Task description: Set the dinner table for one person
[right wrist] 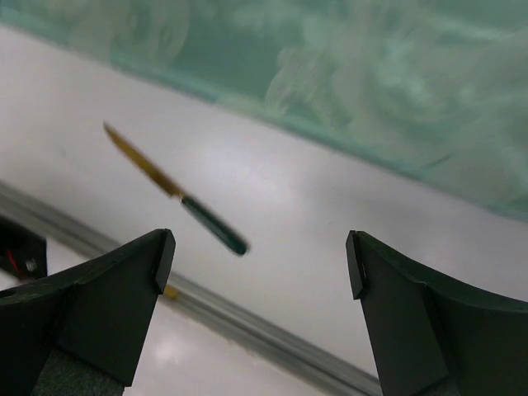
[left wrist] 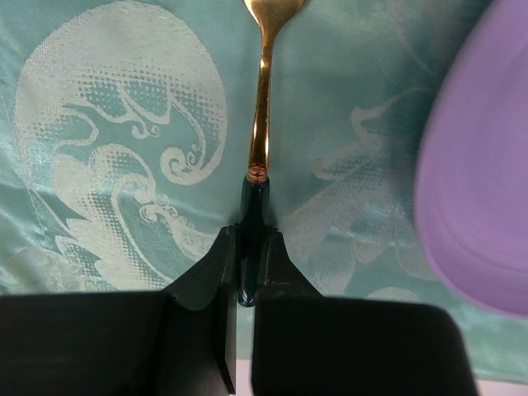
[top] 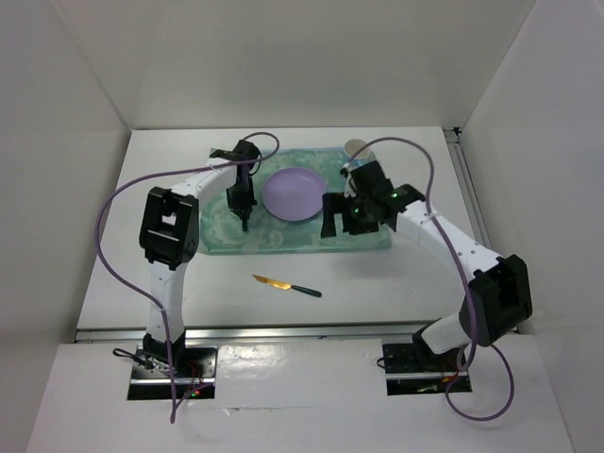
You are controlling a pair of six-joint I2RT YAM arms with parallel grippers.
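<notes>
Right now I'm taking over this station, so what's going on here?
The left gripper is shut on the dark handle of a gold utensil, over the teal patterned cloth placemat, left of the round purple plate. The right gripper hangs open, empty, near the plate's right. A gold-bladed, dark-handled knife lies on the white tabletop, untouched.

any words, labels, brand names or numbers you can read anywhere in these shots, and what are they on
There is no readable text in any view.
The teal placemat has only a woven wave pattern, no lettering.
The purple plate, the gold utensil gripped in the left hand and the gold knife on the dinner table show no marks.
</notes>
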